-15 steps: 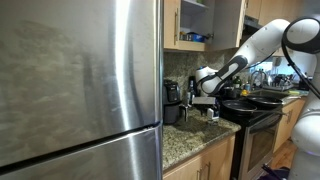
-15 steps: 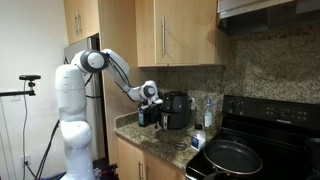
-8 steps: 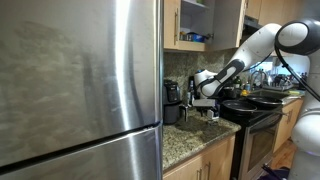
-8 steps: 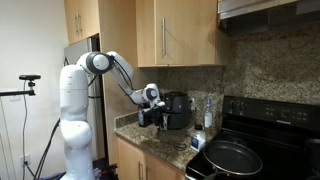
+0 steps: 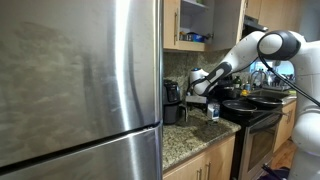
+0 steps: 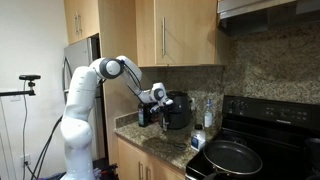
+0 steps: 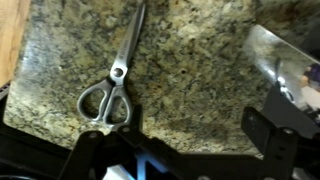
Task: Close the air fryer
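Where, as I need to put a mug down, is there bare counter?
Bare granite countertop lies between the scissors and the shiny metal piece in the wrist view. It is crowded by the air fryer, where the tool hangs.

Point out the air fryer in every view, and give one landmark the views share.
In an exterior view: air fryer at centre, just right of the fridge.
In an exterior view: air fryer at centre, left of the stove.
Wrist view: not clearly in it.
Shared landmark: granite countertop.
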Available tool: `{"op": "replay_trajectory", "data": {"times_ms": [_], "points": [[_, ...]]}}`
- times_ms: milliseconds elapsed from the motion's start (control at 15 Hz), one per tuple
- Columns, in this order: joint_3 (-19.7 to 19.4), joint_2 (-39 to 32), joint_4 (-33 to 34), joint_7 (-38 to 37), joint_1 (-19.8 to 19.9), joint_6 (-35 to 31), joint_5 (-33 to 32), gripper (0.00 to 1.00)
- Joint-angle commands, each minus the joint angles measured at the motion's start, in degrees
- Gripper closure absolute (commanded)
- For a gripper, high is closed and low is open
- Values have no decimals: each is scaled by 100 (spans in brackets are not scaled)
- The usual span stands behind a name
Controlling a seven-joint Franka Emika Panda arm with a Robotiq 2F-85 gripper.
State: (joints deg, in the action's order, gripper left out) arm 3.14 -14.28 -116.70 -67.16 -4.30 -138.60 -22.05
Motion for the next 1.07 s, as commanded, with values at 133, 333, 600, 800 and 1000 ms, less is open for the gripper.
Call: {"op": "replay_trajectory", "data": {"times_ms": [133,333,600,800,1000], "points": [[84,-602,932,1722,-29,103,1491,0],[-45,-699,1136,2127,-116,110,1842,0],[-213,-545,892,1995,-245,26,1779,0],[-235,-545,891,1988,-277,26,1772,0],[-319,-563,901,2183,-325,-29,1532,0]]}}
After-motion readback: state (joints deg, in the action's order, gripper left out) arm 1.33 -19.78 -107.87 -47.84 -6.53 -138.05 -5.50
